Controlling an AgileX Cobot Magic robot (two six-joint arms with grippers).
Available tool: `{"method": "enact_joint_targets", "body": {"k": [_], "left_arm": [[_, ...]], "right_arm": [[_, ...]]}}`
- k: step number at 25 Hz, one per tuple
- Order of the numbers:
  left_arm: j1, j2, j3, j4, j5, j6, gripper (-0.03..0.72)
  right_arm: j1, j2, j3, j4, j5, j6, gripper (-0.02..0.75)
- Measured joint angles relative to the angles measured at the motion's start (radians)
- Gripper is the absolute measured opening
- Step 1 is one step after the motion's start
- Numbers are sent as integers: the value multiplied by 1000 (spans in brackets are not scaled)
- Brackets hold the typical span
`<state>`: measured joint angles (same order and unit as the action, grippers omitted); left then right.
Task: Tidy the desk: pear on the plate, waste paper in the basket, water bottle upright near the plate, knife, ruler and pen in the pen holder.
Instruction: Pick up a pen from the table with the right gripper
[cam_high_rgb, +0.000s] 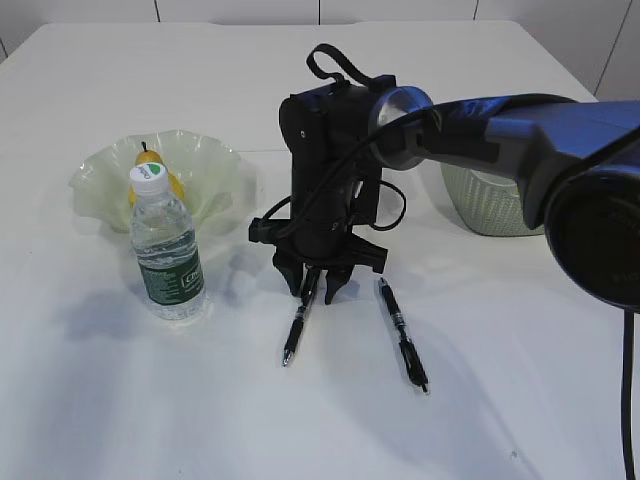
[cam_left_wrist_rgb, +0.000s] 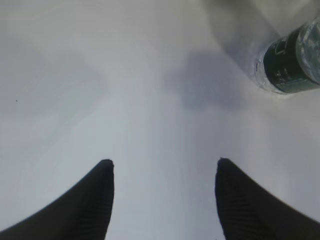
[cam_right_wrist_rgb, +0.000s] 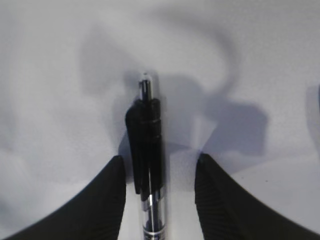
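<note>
The yellow pear (cam_high_rgb: 150, 163) lies in the ruffled green plate (cam_high_rgb: 100, 185) at the left. In front of it the water bottle (cam_high_rgb: 168, 262) stands upright; its base (cam_left_wrist_rgb: 290, 65) shows in the left wrist view. My right gripper (cam_high_rgb: 318, 290) is down at the desk, open, its jaws either side of the cap end of a black pen (cam_high_rgb: 296, 332) (cam_right_wrist_rgb: 147, 135) lying flat. Over bare desk my left gripper (cam_left_wrist_rgb: 165, 161) is open and empty. The waste paper, knife, ruler and pen holder are out of view.
Another black pen (cam_high_rgb: 403, 338) lies on the desk just right of the right gripper. The green basket (cam_high_rgb: 482, 208) stands at the right, half hidden behind the right arm. The white desk (cam_high_rgb: 200, 420) stretches bare toward the front.
</note>
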<state>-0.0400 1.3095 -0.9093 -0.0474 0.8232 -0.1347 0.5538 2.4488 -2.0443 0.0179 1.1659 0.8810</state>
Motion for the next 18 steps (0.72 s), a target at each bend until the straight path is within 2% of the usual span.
{"method": "enact_joint_targets", "body": {"k": [4, 18], "left_arm": [[0, 23, 0, 0, -1, 0, 448], [0, 28, 0, 0, -2, 0, 448]], "right_arm": [[0, 0, 0, 0, 0, 1, 324], [0, 7, -4, 0, 0, 1, 138]]}}
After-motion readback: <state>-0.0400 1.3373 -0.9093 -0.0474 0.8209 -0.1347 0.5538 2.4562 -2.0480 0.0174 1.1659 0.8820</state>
